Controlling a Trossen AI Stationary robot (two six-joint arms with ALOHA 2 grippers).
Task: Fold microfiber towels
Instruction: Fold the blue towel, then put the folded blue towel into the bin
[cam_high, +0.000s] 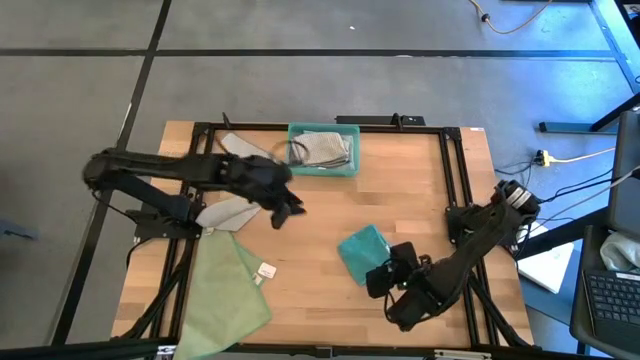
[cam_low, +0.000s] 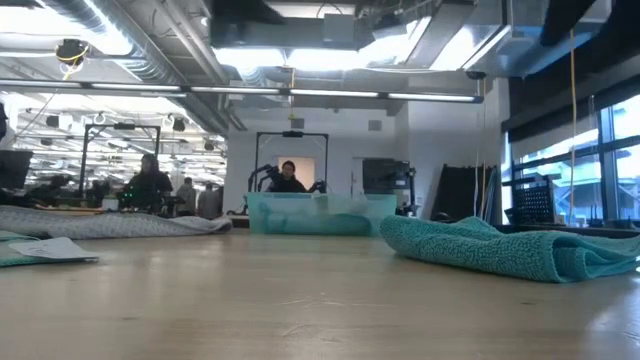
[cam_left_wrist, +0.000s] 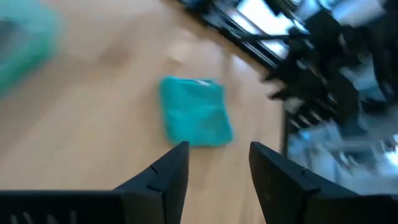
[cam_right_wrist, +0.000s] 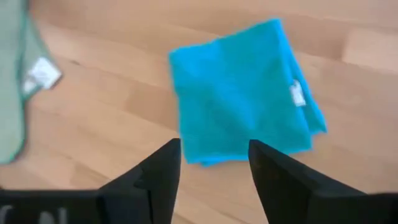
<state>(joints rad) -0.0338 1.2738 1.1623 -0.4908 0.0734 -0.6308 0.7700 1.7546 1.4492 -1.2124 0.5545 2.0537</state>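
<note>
A folded teal towel (cam_high: 362, 250) lies flat on the wooden table (cam_high: 400, 200), well apart from the teal bin (cam_high: 322, 150), which holds a grey towel (cam_high: 325, 147). The right gripper (cam_high: 385, 272) is just beside the teal towel, fingers apart and empty, while the left gripper (cam_high: 290, 212) is between the bin and the teal towel, fingers apart, holding nothing. A pale green towel (cam_high: 228, 290) with a white tag (cam_high: 266, 270) lies spread on the side of the teal towel away from the right gripper, and another grey towel (cam_high: 226, 211) lies between it and the bin.
</note>
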